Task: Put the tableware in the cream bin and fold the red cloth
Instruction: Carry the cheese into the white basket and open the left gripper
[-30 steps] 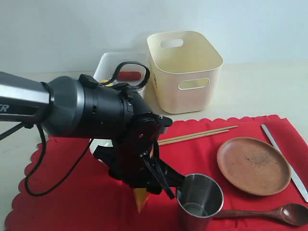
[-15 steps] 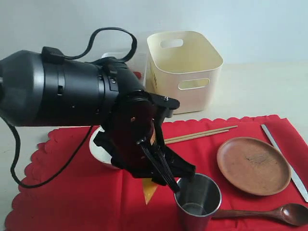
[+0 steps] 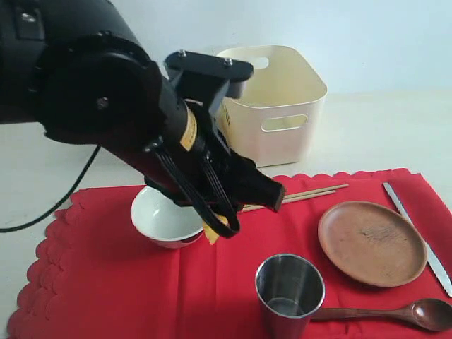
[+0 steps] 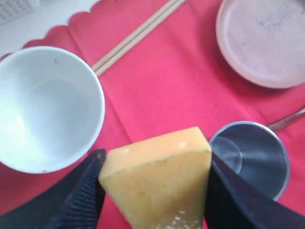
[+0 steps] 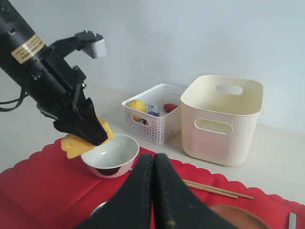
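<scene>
My left gripper (image 4: 155, 164) is shut on a yellow cheese wedge (image 4: 157, 183), held in the air above the red cloth (image 3: 106, 282), between the pale bowl (image 3: 167, 215) and the steel cup (image 3: 289, 289). On the cloth also lie wooden chopsticks (image 3: 304, 195), a brown plate (image 3: 372, 242), a silver knife (image 3: 417, 236) and a dark wooden spoon (image 3: 395, 313). The cream bin (image 3: 272, 99) stands empty behind the cloth. My right gripper (image 5: 153, 158) is shut on nothing, above the cloth's near side; the exterior view does not show it.
A white perforated basket (image 5: 152, 112) holding small food items stands beside the cream bin; the left arm (image 3: 92, 92) hides it in the exterior view. The big black arm fills the upper left of that view.
The left arm has risen almost straight up with the cheese, still between the bowl and the cup. The bowl now shows more fully. The tableware has not moved.
</scene>
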`<state>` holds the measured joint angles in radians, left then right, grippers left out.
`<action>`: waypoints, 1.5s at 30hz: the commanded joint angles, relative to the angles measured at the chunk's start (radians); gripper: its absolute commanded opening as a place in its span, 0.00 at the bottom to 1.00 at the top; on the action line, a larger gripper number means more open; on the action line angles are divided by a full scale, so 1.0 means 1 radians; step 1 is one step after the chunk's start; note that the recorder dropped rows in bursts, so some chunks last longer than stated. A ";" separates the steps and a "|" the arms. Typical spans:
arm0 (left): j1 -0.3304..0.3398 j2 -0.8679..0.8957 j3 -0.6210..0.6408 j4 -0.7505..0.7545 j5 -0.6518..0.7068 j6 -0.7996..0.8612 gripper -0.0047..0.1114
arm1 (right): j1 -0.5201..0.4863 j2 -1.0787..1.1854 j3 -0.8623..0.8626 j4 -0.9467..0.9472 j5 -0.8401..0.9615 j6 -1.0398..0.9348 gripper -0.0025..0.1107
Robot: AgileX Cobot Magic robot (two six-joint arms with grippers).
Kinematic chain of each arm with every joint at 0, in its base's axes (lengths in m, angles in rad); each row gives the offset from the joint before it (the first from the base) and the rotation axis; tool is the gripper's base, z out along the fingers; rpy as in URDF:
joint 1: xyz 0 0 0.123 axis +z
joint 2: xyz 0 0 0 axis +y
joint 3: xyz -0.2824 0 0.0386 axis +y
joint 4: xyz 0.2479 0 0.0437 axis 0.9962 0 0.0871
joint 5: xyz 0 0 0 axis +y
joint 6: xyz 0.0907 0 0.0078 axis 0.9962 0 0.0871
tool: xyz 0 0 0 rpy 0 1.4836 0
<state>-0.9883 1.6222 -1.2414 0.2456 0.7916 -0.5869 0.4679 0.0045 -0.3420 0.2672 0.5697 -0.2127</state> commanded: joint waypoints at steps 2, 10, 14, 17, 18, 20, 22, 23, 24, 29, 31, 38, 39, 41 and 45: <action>0.086 -0.045 -0.002 0.058 -0.005 0.003 0.04 | -0.002 -0.005 0.005 0.003 -0.016 -0.002 0.02; 0.367 -0.045 -0.002 0.052 -0.164 0.124 0.04 | -0.002 -0.005 0.005 0.003 -0.016 -0.002 0.02; 0.491 -0.023 -0.004 0.045 -0.283 0.165 0.04 | -0.002 -0.005 0.005 0.003 -0.016 -0.002 0.02; 0.539 0.044 -0.055 0.017 -0.338 0.237 0.04 | -0.002 -0.005 0.005 0.003 -0.016 -0.002 0.02; 0.541 0.062 -0.076 0.013 -0.347 0.251 0.04 | -0.002 -0.005 0.005 0.003 -0.016 -0.002 0.02; 0.541 0.105 -0.127 0.007 -0.362 0.268 0.04 | -0.002 -0.005 0.005 0.003 -0.016 -0.002 0.02; 0.541 0.155 -0.189 0.005 -0.369 0.270 0.04 | -0.002 -0.005 0.005 0.003 -0.016 -0.002 0.02; 0.541 0.176 -0.216 0.005 -0.367 0.270 0.04 | -0.002 -0.005 0.005 0.003 -0.016 -0.002 0.02; 0.541 0.205 -0.249 0.005 -0.365 0.270 0.04 | -0.002 -0.005 0.005 0.003 -0.016 -0.002 0.02; 0.541 0.338 -0.395 0.003 -0.365 0.270 0.04 | -0.002 -0.005 0.005 0.003 -0.016 -0.003 0.02; 0.541 0.384 -0.439 0.003 -0.363 0.277 0.04 | -0.002 -0.005 0.005 0.003 -0.016 -0.003 0.02; 0.541 0.509 -0.549 0.003 -0.372 0.289 0.04 | -0.002 -0.005 0.005 0.003 -0.016 -0.003 0.02; 0.541 0.528 -0.564 0.003 -0.374 0.289 0.04 | -0.002 -0.005 0.005 0.003 -0.016 -0.003 0.02; 0.541 0.555 -0.581 0.003 -0.384 0.289 0.04 | -0.002 -0.005 0.005 0.003 -0.016 -0.003 0.02; 0.543 0.604 -0.606 0.010 -0.396 0.294 0.04 | -0.002 -0.005 0.005 0.003 -0.016 -0.003 0.02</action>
<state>-0.4496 2.2039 -1.8264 0.2543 0.4258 -0.2981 0.4679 0.0045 -0.3420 0.2672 0.5697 -0.2127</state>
